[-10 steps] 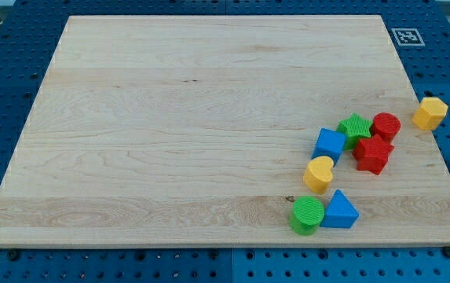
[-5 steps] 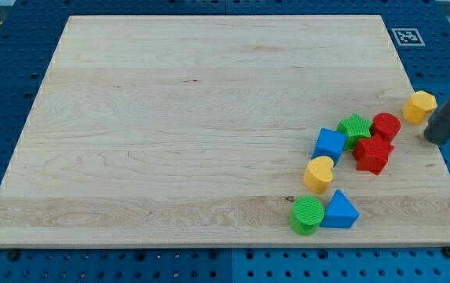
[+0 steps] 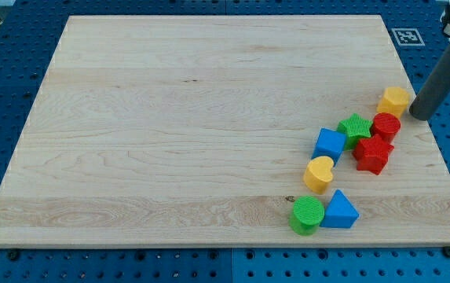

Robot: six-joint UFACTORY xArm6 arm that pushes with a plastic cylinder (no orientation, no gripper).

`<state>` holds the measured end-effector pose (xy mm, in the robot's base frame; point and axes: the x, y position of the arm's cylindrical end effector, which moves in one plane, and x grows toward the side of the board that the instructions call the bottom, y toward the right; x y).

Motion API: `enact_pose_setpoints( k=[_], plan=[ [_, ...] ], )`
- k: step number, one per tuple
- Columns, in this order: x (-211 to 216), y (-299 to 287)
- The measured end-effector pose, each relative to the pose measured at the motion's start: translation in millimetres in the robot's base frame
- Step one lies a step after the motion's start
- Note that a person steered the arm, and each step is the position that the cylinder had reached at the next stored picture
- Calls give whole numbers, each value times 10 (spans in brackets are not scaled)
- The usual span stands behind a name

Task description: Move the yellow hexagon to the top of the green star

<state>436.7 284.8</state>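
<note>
The yellow hexagon [image 3: 394, 101] lies near the board's right edge, just above the red cylinder [image 3: 385, 126]. The green star [image 3: 355, 127] sits to the hexagon's lower left, between the blue cube [image 3: 330, 145] and the red cylinder. My tip [image 3: 418, 116] is at the end of the dark rod that enters from the view's upper right. The tip stands just right of the hexagon, close to it or touching it.
A red star [image 3: 372, 153] lies below the red cylinder. A yellow heart [image 3: 318, 174] sits below the blue cube. A green cylinder [image 3: 307, 215] and a blue triangle [image 3: 340, 211] lie near the bottom edge. A printed marker [image 3: 407, 36] is at the board's top right corner.
The rod came in from the right and moved up and left. The yellow hexagon has slid left and slightly up, from the board's right edge to above the red cylinder.
</note>
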Motion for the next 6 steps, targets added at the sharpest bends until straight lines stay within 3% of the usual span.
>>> enact_pose_setpoints(
  k=[1, 2, 3, 4, 5, 6],
  plan=[
    [-227, -59],
    [-532, 240],
    [-478, 240],
    [-106, -28],
    [-140, -371],
    [-227, -296]
  ],
)
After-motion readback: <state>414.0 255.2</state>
